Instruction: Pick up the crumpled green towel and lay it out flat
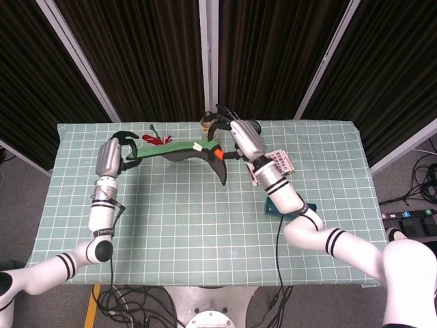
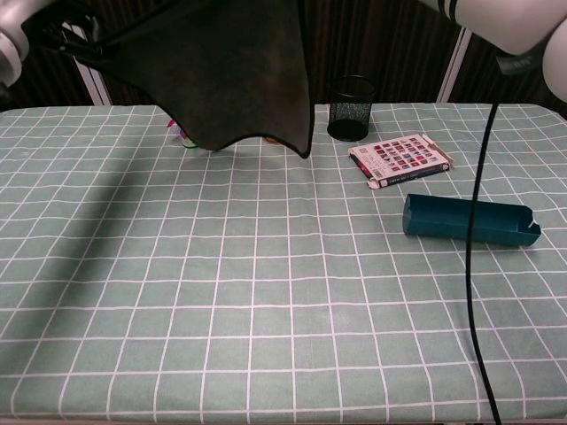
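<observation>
Table (image 1: 205, 225) under a green checked cloth, spanning both views. Arms raised over its far half, reaching in from either side. Left hand (image 1: 109, 156) held high at far left, fingers curled tight on one corner of the towel (image 1: 179, 150); same hand barely seen at the top left edge of the chest view (image 2: 18, 31). Right hand (image 1: 240, 139) lifted near far centre, fingers clamped on the opposite corner, out of the chest view. Towel (image 2: 221, 71) stretched in the air between the two hands, clear of the table, hanging as a wide dark sheet with green showing along the top edge and a wavy lower hem. Teal box (image 2: 469, 221) lying at right. Patterned card box (image 2: 400, 159) beside it, further back. Black mesh cup (image 2: 351, 108) near the far edge. Red toy (image 1: 156, 140) just behind the towel's left part.
</observation>
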